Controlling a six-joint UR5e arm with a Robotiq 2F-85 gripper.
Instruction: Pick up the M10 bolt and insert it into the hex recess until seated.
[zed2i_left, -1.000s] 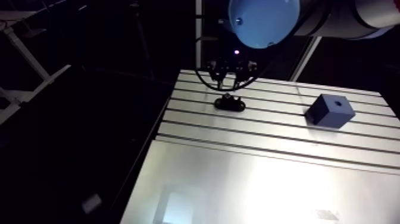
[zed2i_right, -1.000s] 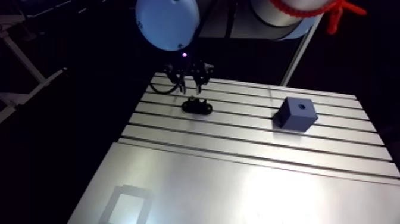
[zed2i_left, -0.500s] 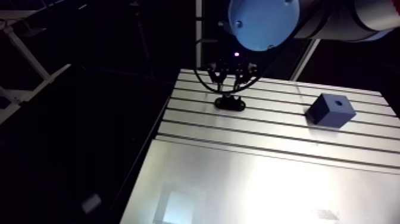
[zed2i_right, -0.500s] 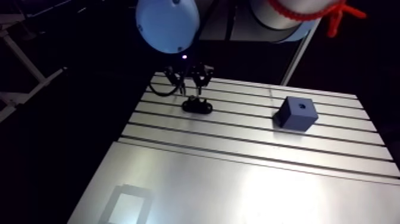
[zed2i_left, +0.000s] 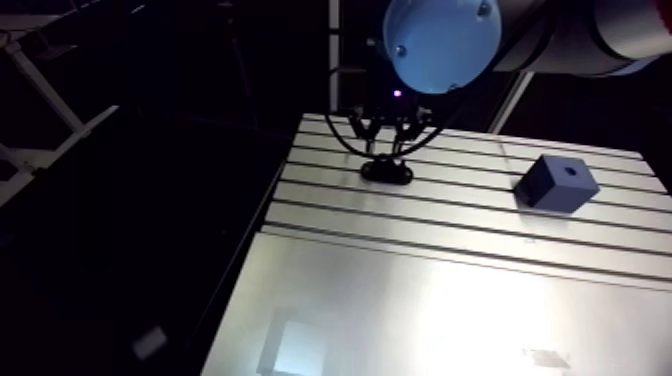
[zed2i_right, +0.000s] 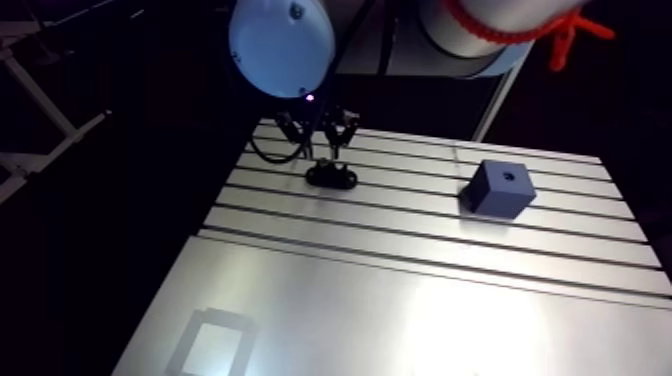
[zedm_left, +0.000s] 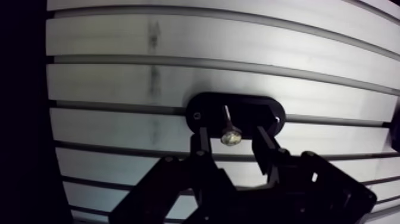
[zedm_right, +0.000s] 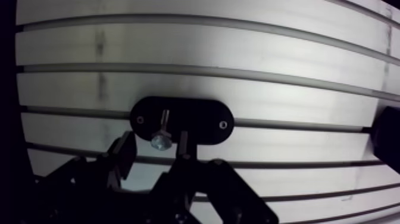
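Note:
A small steel bolt (zedm_left: 230, 130) rests in a black oval holder (zedm_left: 205, 110) on the slotted table, its head towards the gripper. My gripper (zedm_left: 232, 137) is low over the holder and open. One black finger (zedm_left: 201, 144) stands on each side of the bolt head, with a gap on both sides. In the arm view the gripper (zed2i_left: 388, 148) hangs just above the holder (zed2i_left: 387, 172) near the table's far left. A dark blue block (zed2i_left: 556, 184) with a hole in its top sits well to the right.
The slotted aluminium table (zed2i_left: 450, 290) stretches towards the camera, its near part a smooth plate. Its left edge (zed2i_left: 268, 215) runs close to the holder, with darkness beyond it.
The gripper has come down closer to the holder, its fingers now beside the bolt. The holder and the blue block have stayed put.

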